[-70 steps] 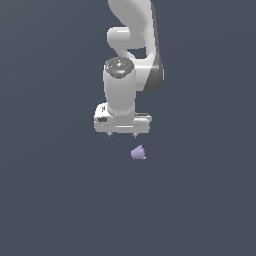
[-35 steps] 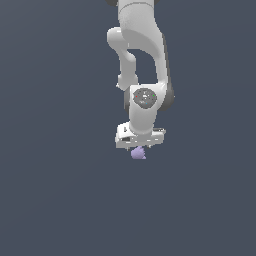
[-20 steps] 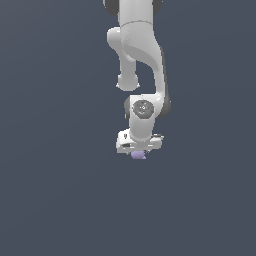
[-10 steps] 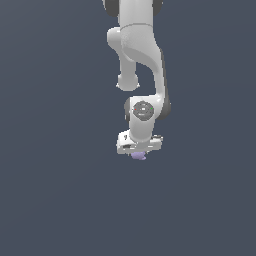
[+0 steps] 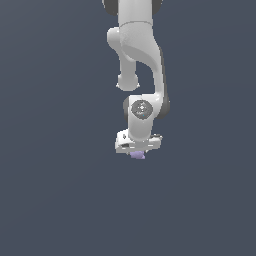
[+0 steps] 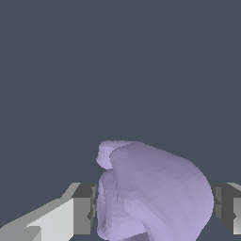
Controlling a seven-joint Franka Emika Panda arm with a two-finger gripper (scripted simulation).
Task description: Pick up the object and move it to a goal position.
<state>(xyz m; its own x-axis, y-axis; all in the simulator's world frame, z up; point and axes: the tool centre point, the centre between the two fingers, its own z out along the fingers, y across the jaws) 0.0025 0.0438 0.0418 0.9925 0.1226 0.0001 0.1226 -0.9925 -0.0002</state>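
both fingers [image 6: 84,209] show in the wrist view as dark grey pads with paler bodies behind them, one on each side of the object [image 6: 153,190]. the one pad sits right against the lump's flank, with no gap visible between them. the opposite pad stands just beside the lump's rounded bulge, and whether it actually touches cannot be told, since a thin dark strip may separate them at the edge. the jaws are narrowed around the lump, which fills nearly all the space between them.

the object is a pale lavender-purple lump with a faceted, uneven surface: a broad rounded dome on one side, a smaller knob sticking out above, and a ridged fold running down its near face. it lies between the pads, with the plain dark slate-grey ground behind it.

from the exterior view, the white arm [image 5: 137,60] comes down from the upper edge, bends at an elbow and ends in a wrist with a round grey disc on its face. below it the gripper [image 5: 138,150] points downward, its white body slightly tilted. the object [image 5: 137,155] appears there only as a small purple scrap peeking out directly beneath the gripper's body, mostly hidden by it. the fingers themselves are too small to make out in that view. the ground [image 5: 55,190] is a uniform dark grey all around.
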